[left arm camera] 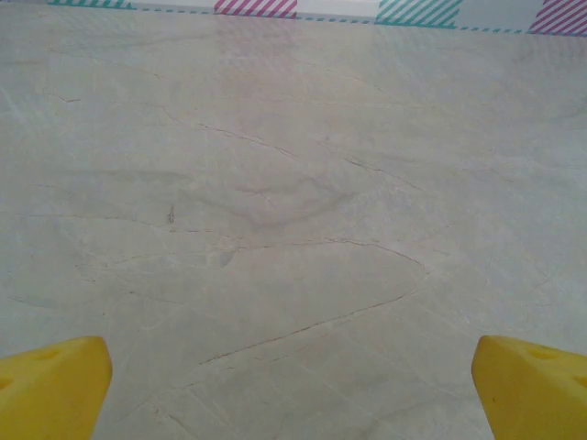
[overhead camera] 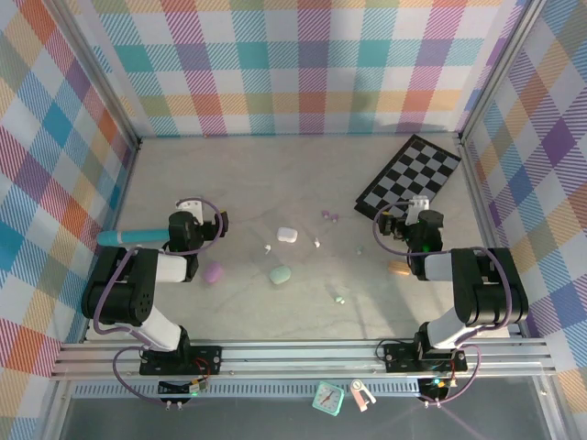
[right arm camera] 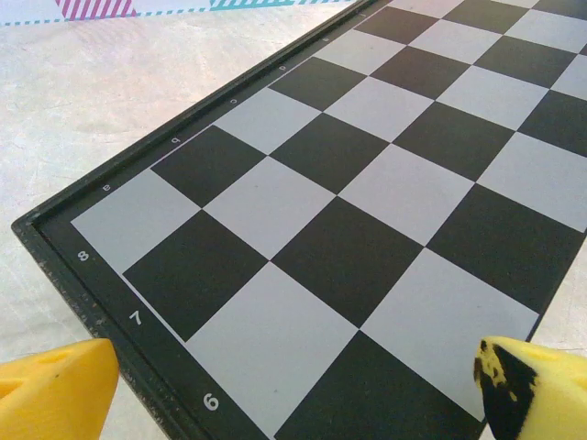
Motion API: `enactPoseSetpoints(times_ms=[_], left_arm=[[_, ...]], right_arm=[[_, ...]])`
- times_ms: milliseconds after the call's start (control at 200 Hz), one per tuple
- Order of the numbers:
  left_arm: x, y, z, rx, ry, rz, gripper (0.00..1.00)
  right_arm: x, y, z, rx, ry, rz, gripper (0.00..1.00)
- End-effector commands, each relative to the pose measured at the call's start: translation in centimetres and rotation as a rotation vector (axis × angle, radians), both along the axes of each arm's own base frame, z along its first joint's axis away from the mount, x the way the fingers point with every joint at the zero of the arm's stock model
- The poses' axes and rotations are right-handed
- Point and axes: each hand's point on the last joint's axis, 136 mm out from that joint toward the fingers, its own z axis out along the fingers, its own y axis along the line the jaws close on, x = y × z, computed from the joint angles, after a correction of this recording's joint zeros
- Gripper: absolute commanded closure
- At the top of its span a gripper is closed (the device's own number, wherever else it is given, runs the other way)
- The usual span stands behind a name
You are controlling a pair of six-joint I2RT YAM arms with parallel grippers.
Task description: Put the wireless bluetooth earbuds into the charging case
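Note:
Three pebble-shaped charging cases lie mid-table: white [overhead camera: 287, 234], mint green [overhead camera: 280, 274] and lilac [overhead camera: 213, 271]. Tiny earbuds are scattered round them: a lilac pair [overhead camera: 327, 215], a white bud [overhead camera: 317, 243], another white one [overhead camera: 267, 247] and a mint pair [overhead camera: 339, 299]. My left gripper [overhead camera: 194, 207] sits left of the cases; in the left wrist view it [left arm camera: 293, 385] stands open over bare table. My right gripper [overhead camera: 415, 205] is to the right, at the chessboard's near corner; in the right wrist view it [right arm camera: 293, 385] is open with nothing between its yellow fingers [right arm camera: 55, 385].
A black-and-white chessboard [overhead camera: 410, 174] lies at the back right, seen close up [right arm camera: 367, 183] in the right wrist view. A teal cylinder [overhead camera: 128, 237] rests by the left arm. A small orange item [overhead camera: 399, 269] lies near the right arm. Checked walls enclose the table.

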Motion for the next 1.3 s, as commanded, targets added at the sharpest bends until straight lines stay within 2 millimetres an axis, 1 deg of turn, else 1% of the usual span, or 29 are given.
enactPoseSetpoints(times_ms=[0, 565, 705, 730, 800, 890, 955, 970, 1050, 1080, 1155, 1230, 1295], left_arm=[[0.1, 0.1, 0.0, -0.006, -0.001, 0.004, 0.0], [0.1, 0.1, 0.0, -0.006, -0.001, 0.004, 0.0], [-0.1, 0.3, 0.0, 0.004, -0.004, 0.022, 0.0], [-0.1, 0.5, 0.1, 0.016, -0.012, 0.04, 0.0], [-0.3, 0.1, 0.9, 0.05, -0.035, 0.045, 0.0], [-0.8, -0.8, 2.2, 0.103, -0.051, 0.038, 0.0], [-1.3, -1.8, 3.8, 0.147, -0.067, 0.018, 0.0], [-1.4, -2.0, 4.1, 0.158, -0.071, 0.011, 0.0], [-2.0, -4.0, 6.3, 0.218, -0.079, -0.038, 0.0], [-2.2, -5.1, 7.2, 0.226, -0.089, -0.066, 0.0], [-2.9, -8.0, 8.7, 0.248, -0.093, -0.151, 0.0], [-4.0, -11.1, 9.6, 0.249, -0.092, -0.257, 0.0], [-5.3, -13.9, 9.8, 0.247, -0.059, -0.367, 0.0]], right_arm=[[0.8, -0.1, 1.6, 0.009, -0.059, -0.009, 0.01], [0.8, -0.2, 1.6, 0.009, -0.059, -0.011, 0.01], [0.7, 0.1, 1.6, 0.011, -0.058, 0.008, 0.01], [0.8, 0.4, 1.6, 0.011, -0.056, 0.024, 0.01], [0.7, 1.4, 2.0, 0.01, -0.051, 0.09, 0.01], [0.4, 1.8, 3.6, 0.004, -0.063, 0.11, 0.01], [-0.1, 2.4, 5.0, 0.001, -0.075, 0.146, 0.01], [-0.4, 2.5, 5.0, 0.002, -0.063, 0.155, 0.01], [-1.1, 3.6, 6.2, 0.004, -0.059, 0.207, 0.01], [-1.3, 3.9, 6.7, 0.004, -0.065, 0.222, 0.01], [-2.0, 5.3, 7.9, 0.001, -0.065, 0.285, 0.01], [-3.0, 7.0, 9.0, -0.036, -0.068, 0.371, 0.01], [-3.9, 8.6, 10.0, -0.059, -0.071, 0.446, 0.01]])
